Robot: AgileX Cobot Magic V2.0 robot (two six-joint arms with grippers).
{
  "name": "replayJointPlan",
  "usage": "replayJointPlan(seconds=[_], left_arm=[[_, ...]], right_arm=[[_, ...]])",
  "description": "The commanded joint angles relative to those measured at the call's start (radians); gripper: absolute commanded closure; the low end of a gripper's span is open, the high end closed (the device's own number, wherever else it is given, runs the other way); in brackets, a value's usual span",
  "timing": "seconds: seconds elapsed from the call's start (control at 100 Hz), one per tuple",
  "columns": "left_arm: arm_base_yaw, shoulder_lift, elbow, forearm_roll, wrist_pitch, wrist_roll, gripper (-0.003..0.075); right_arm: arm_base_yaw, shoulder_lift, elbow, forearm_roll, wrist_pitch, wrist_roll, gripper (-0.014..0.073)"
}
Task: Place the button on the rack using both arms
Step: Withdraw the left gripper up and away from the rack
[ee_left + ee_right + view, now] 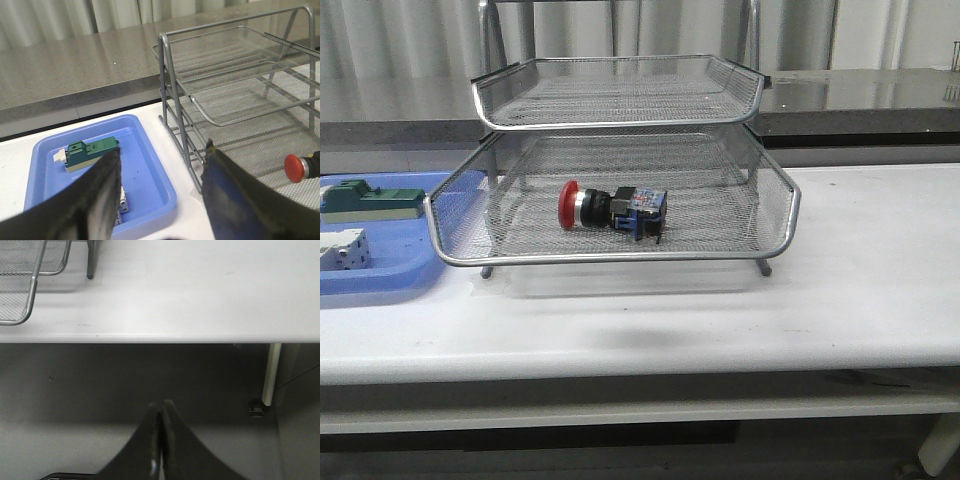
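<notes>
Already the red-capped push button with its blue-and-black rear block [612,210] lies on its side in the lower tray of the silver wire-mesh rack [775,180]. Left black gripper [162,197] hangs partly open, empty, seemingly above the blue plastic tray [155,172]. Right black gripper [161,440] sits pinched together off the white table [200,295] edge.

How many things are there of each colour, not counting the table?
Red-capped button: 1
Silver rack: 1
Blue tray: 1
Green block: 1
White block: 1
Total: 5
</notes>
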Motion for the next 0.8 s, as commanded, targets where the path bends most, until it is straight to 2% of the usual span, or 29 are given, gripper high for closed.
replayJointPlan(seconds=[0.0,0.25,0.59,0.71,0.79], left_arm=[[0.003,-0.065,0.03,-0.019,-0.128,-0.012,0.0365],[0.003,-0.203,0.151,-0.043,-0.166,-0.012,0.0365],[0.003,-0.208,0.155,-0.043,-0.166,-0.012,0.037],[0.003,-0.208,0.155,-0.043,-0.166,-0.012,0.0428],[0.003,-0.208,0.155,-0.043,-0.166,-0.012,0.0517]], right_arm=[[0.0,-0.001,-0.034,-0.01,-0.054,0.002,0.0662],[0.0,-0.001,-0.034,-0.01,-0.054,0.002,0.0662],[0.0,-0.001,-0.034,-0.01,-0.054,0.002,0.0662],[0.0,-0.001,-0.034,-0.01,-0.054,0.002,0.0662],[0.0,-0.001,-0.034,-0.01,-0.054,0.002,0.0662]])
